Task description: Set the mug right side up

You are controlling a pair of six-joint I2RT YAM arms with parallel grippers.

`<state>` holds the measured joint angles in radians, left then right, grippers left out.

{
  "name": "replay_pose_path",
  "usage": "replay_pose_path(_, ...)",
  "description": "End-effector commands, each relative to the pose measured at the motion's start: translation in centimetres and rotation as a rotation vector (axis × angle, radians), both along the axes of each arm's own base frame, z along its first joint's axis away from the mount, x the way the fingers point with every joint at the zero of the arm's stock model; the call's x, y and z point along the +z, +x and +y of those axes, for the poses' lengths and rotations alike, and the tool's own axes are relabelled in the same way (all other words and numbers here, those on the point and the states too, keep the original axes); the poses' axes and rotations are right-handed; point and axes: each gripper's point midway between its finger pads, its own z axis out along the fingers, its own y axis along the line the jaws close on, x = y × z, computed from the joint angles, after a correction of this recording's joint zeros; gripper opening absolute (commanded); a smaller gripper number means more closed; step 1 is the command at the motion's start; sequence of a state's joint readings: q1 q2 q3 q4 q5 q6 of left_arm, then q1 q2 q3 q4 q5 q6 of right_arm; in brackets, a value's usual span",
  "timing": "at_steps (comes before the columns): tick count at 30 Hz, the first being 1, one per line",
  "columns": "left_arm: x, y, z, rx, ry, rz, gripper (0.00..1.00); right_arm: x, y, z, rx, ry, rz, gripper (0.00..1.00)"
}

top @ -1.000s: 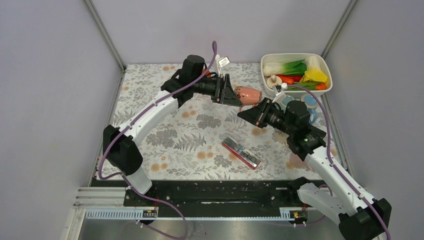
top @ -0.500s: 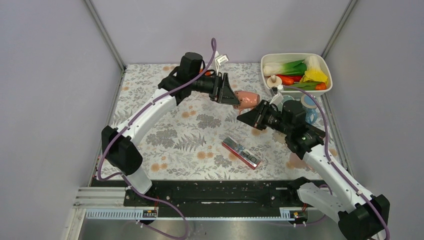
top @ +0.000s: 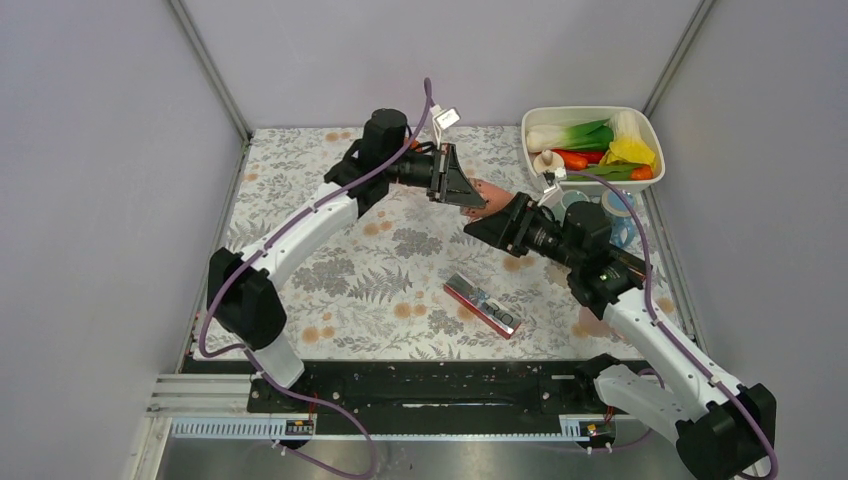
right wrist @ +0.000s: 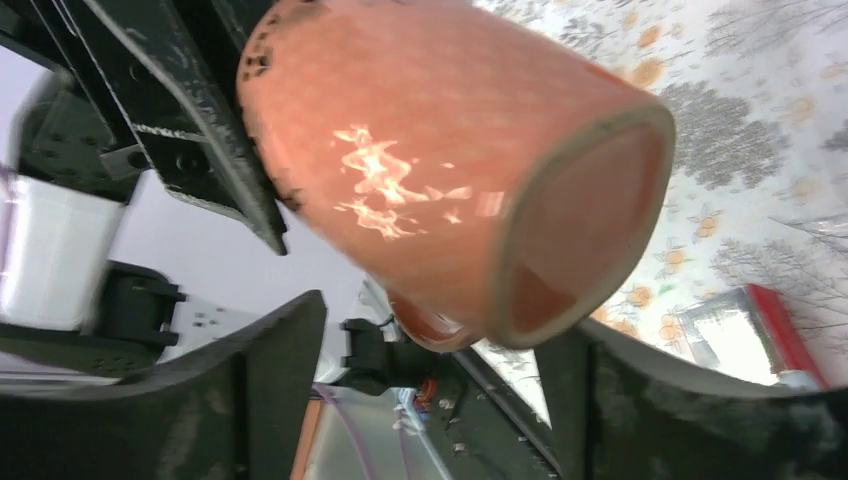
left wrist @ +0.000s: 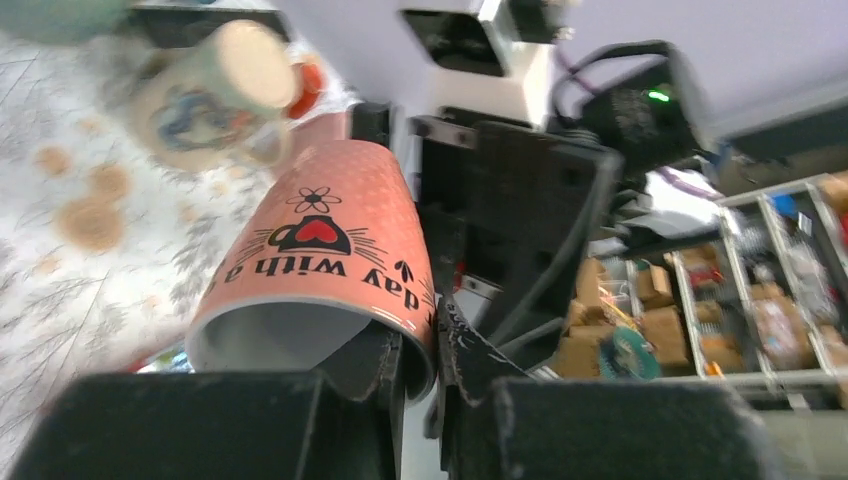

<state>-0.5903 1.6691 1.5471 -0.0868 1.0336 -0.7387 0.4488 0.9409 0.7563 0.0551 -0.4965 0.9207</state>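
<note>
In the top view only a pink sliver of the mug [top: 487,192] is seen, held in the air between the left gripper [top: 466,190] and the right gripper [top: 497,213]. The grip itself is shown only in the left wrist view: the rim is clamped by the left gripper, one finger [left wrist: 365,365] inside and one outside. In the right wrist view the mug's base is flanked by the right gripper's spread fingers [right wrist: 270,380], with no contact seen. One second ago the left jaws stood open and more of the mug was exposed.
</note>
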Motion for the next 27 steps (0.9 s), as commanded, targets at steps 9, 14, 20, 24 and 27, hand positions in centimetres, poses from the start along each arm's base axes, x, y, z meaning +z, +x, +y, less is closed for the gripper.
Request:
replay_pose_path(9,-11.5,12.8,7.9,0.348,0.857,-0.569,0.00,-9.6,0.8,-3.7,-0.163,-0.338,0.168,0.99)
replay_pose_path(14,-15.4,17.8,9.6,0.237,1.092,-0.747,0.00,-10.0,0.6,-4.9,-0.178,-0.435,0.163,0.99)
replay_pose_path(20,-19.2,22.3,12.1,0.153,1.263,-0.820,0.00,-10.7,0.1,-5.7,-0.177,-0.485,0.168,0.99)
replay_pose_path(24,-21.6,22.5,13.1,0.060,1.301,-0.823,0.00,-11.2,-0.2,-6.0,-0.184,-0.497,0.177,0.99)
replay_pose_path(27,-22.7,22.5,13.1,-0.005,1.270,-0.823,0.00,-11.4,-0.4,-6.3,-0.188,-0.513,0.179,0.99)
